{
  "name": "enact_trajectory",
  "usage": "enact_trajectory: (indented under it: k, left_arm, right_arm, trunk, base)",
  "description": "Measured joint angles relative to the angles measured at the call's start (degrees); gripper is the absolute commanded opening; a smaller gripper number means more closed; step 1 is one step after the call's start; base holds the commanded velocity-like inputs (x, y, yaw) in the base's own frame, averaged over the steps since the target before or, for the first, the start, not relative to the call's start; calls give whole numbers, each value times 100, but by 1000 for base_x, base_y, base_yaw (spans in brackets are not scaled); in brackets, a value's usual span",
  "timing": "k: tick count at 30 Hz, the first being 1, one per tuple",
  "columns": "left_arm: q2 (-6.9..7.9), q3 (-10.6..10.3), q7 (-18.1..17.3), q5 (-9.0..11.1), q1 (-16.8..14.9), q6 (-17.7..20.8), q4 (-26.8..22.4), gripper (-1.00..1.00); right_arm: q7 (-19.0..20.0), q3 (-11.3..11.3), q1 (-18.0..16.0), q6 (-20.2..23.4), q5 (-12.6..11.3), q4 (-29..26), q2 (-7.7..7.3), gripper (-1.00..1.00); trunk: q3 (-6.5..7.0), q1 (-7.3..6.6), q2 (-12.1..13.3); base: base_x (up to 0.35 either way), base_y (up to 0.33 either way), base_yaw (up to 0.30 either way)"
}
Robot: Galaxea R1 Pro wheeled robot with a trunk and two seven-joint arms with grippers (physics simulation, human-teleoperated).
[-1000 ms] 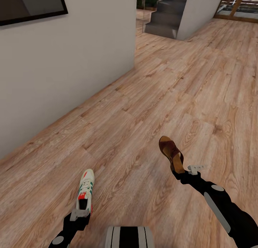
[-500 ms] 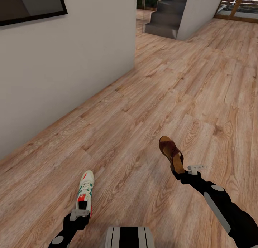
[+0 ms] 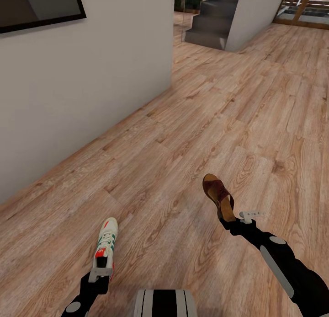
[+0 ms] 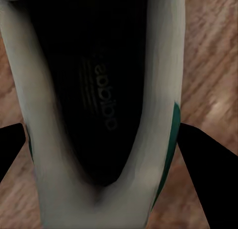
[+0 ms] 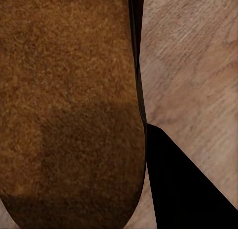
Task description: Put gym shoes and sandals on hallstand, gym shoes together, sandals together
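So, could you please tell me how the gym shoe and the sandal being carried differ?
The gym shoe is white with green stripes and laces; the sandal is plain dark brown. The gym shoe sits upright in the left claw; the sandal is likewise upright at the right claw. Both point forward, gripped at the heel.

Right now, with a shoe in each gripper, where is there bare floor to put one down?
Plenty: the corridor floor lies bare from the white wall across to the right edge, and ahead to the grey steps. The crowded part is nearest the robot, where the gym shoe and sandal hang.
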Motion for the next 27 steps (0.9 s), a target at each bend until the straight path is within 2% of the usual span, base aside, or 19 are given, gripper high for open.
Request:
enact_trajectory:
  k: [16, 27]
  left_arm:
    - [0, -10, 6, -23, 1, -11, 8, -100]
    - [0, -7, 6, -20, 1, -5, 10, -100]
  right_arm:
    - [0, 0, 0, 0, -3, -1, 0, -100]
    - [0, 0, 0, 0, -3, 0, -4, -100]
  trunk:
    - [0, 0, 0]
    - [243, -28, 15]
  base:
    - [0, 0, 0]
    - [0, 0, 0]
